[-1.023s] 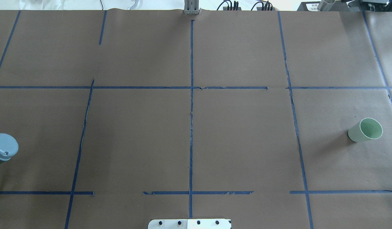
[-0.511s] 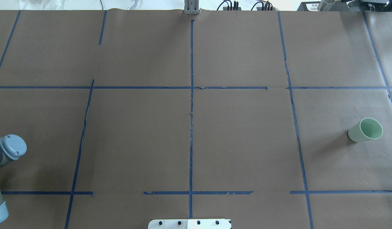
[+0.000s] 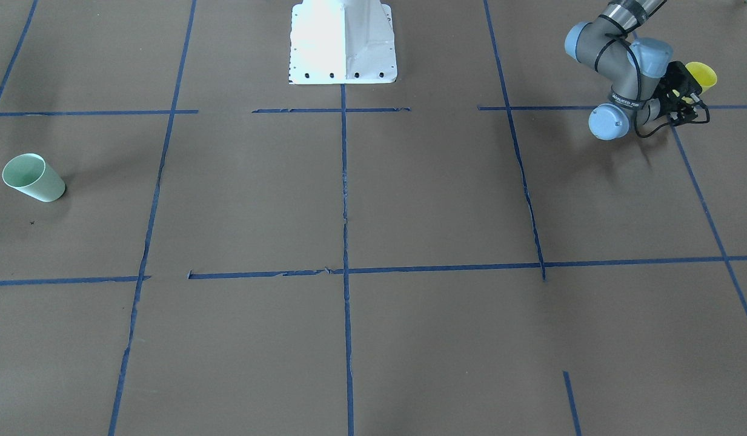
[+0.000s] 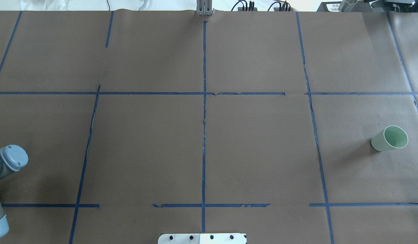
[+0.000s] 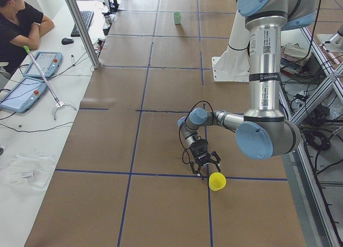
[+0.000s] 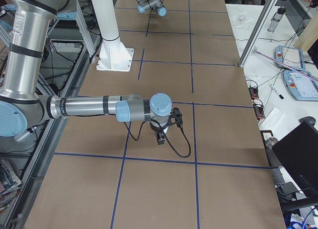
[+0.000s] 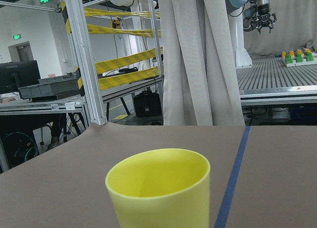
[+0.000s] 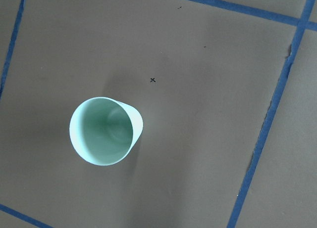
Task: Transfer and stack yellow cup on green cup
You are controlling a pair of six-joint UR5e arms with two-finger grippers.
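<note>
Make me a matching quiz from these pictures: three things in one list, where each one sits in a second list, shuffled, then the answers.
Things:
1. yellow cup
2. green cup
3. white base plate

Places:
A. middle of the table's robot-side edge
B. far over on the robot's right side, standing alone, open end up
C. on the robot's left side, just in front of the left gripper

Pairs: 1-C, 2-B, 3-A

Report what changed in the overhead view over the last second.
The left arm slid slightly further in from the view's left edge, toward the table's middle, then held. The green cup stayed where it was. Nothing visibly gripped or released.
</note>
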